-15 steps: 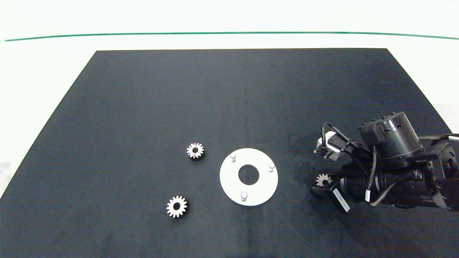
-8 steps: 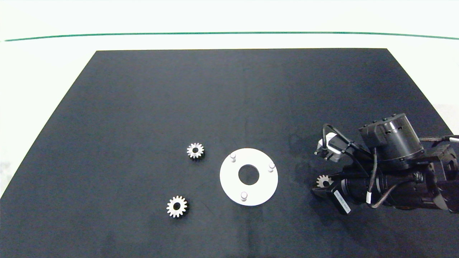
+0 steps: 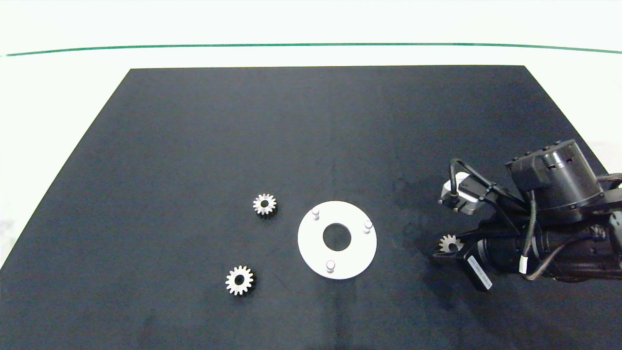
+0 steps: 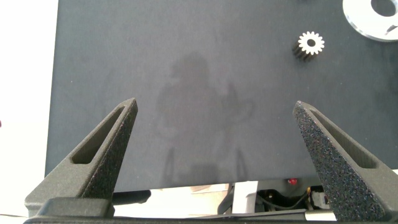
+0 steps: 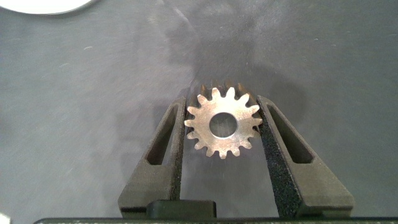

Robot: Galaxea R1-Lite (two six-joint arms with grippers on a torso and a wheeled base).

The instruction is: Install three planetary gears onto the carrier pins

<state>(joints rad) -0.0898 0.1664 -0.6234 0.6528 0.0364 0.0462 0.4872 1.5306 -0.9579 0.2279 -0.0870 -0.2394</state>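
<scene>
Where a black mat (image 3: 311, 146) covers most of the pale table (image 3: 58, 97), right arm reaching in from the 3 o'clock edge, low over the cloth. White disc (image 3: 354, 257) flat near the middle of the mat, with three carrier pins (image 3: 330, 265) upright in a triangle round its large centre hole, all three bare. Right gripper (image 3: 449, 244) at 3 o'clock of the disc and apart from it, fingers (image 5: 283, 162) clamped against opposite sides of one planetary gear (image 5: 222, 123), teeth touching both pads, gear lying flat. Left gripper (image 4: 217, 134) spread wide with nothing between its fingers, over bare mat close to the table's edge, out of the head view. Second gear (image 3: 239, 280) flat at 8 o'clock of the disc, apart from it. Third gear (image 3: 265, 204) flat at 10 o'clock of the disc, nearer to it, not touching.
</scene>
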